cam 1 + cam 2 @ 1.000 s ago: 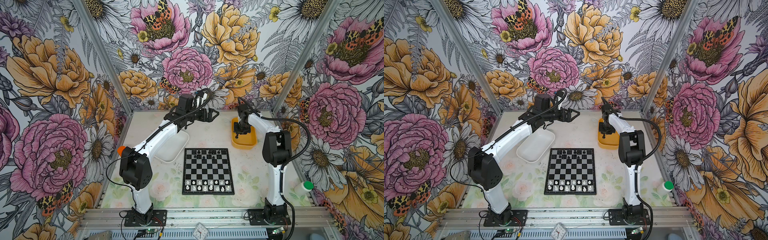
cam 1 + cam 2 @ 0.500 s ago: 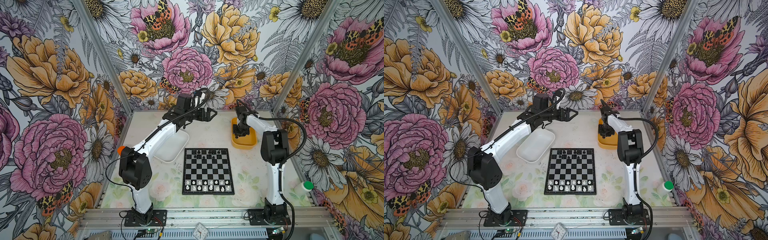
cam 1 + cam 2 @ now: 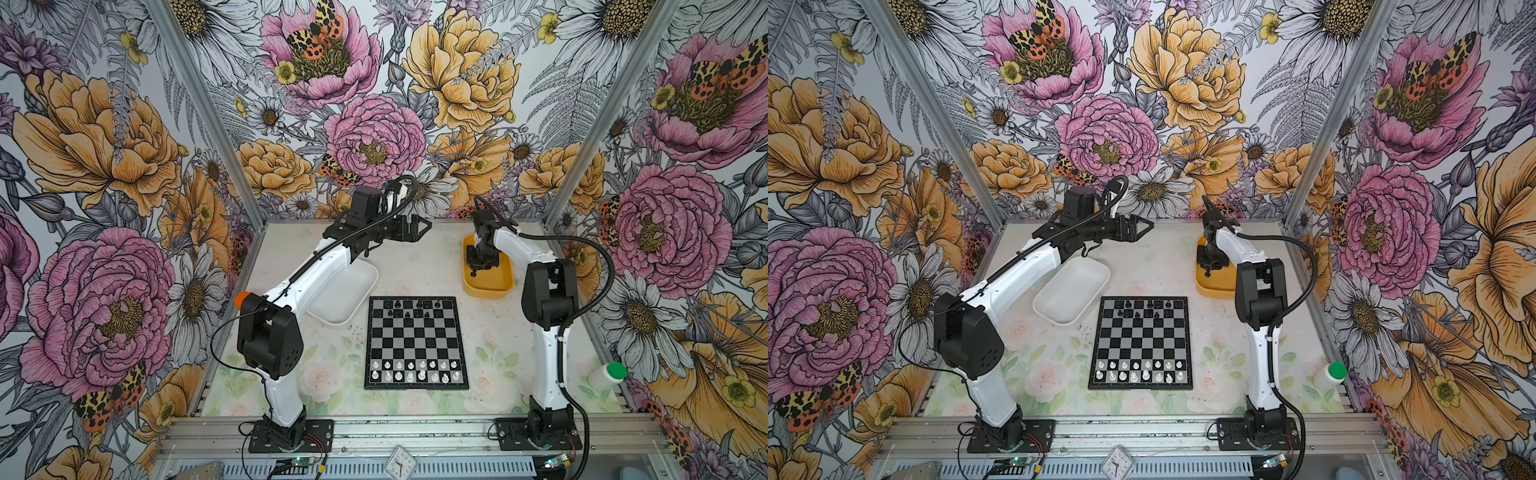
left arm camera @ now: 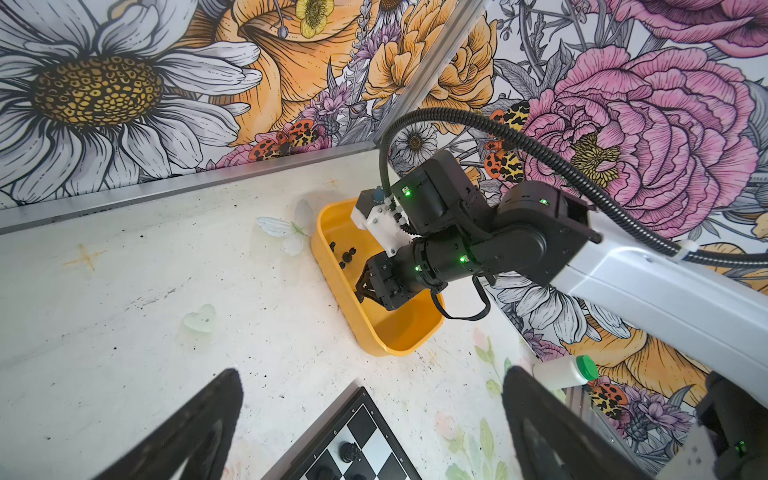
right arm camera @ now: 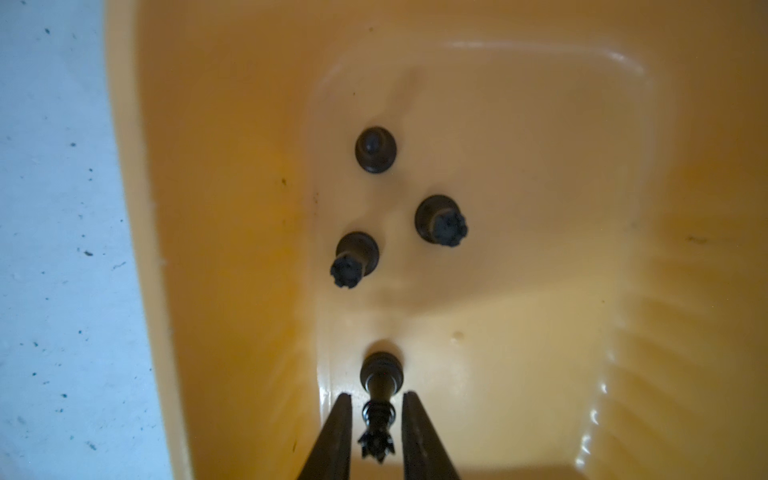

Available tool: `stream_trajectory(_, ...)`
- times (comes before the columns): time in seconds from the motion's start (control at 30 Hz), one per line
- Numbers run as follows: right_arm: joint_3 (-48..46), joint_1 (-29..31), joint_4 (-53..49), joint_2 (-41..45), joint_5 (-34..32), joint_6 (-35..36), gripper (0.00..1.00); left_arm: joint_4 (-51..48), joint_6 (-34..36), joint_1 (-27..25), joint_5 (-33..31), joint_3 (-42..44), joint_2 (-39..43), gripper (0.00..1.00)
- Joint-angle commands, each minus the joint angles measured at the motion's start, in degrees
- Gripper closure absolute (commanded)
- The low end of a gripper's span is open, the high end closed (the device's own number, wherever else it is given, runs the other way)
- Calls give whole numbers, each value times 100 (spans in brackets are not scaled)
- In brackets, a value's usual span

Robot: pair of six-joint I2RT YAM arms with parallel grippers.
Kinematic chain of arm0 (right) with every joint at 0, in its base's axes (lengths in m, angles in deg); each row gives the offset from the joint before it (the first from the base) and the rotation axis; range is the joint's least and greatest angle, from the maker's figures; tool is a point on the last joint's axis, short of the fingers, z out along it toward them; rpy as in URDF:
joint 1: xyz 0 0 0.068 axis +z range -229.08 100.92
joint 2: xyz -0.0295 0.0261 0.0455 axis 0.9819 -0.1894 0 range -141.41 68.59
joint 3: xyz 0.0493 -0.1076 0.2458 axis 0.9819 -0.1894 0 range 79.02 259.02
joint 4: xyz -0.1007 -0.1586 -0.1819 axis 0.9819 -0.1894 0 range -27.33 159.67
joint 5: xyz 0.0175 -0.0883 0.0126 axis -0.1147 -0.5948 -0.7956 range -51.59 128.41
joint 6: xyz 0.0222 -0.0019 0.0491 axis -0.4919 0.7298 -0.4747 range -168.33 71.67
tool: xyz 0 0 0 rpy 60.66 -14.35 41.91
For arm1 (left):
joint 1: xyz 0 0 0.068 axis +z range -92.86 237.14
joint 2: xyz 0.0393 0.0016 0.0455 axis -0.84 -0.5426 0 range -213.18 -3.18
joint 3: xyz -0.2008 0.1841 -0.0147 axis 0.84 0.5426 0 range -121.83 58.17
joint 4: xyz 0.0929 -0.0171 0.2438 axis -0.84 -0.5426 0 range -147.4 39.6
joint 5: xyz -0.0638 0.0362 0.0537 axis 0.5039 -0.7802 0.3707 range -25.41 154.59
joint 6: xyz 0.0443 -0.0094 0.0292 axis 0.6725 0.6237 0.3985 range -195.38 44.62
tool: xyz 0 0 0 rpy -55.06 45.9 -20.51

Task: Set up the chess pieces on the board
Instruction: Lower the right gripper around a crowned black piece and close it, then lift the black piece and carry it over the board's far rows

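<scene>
Narrows the right tool [image 5: 377,395] further to slim gaps flanking the upright glossy black crown-topped plastic chessman [image 5: 377,415] in the yellow oblong tub [image 5: 540,208], not yet pinching, readying a lift boardward.

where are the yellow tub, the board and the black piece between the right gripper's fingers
yellow tub [image 3: 487,292], in a top view, on its near wall
board [image 3: 417,341], in a top view, on its bare middle squares
black piece [image 5: 378,409], right wrist view, on its stem

The small black-and-silver checked chessboard [image 3: 417,343] is laid flat at centre. White plastic chessmen [image 3: 409,377] are ranked along its near rows, and glossy black chessmen [image 3: 407,314] are dotted over the far rows. Four more black chessmen [image 5: 375,149] are stood upright in the yellow tub [image 5: 540,166], far right.
</scene>
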Motion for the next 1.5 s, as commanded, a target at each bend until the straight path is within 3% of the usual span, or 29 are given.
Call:
stream_trajectory(0.0, 185, -43, 88, -195, 76, -62, 76, -31, 70, 77, 116, 64, 105, 1)
stream_trajectory(0.93, 86, -36, 26, -7, -65, -75, 85, -46, 65, 264, 213, 133, 188, 1)
stream_trajectory(1.47, 682, 192, -538, 529, -285, -66, 87, 58, 188, 713, -188, 1166, 1065, 1)
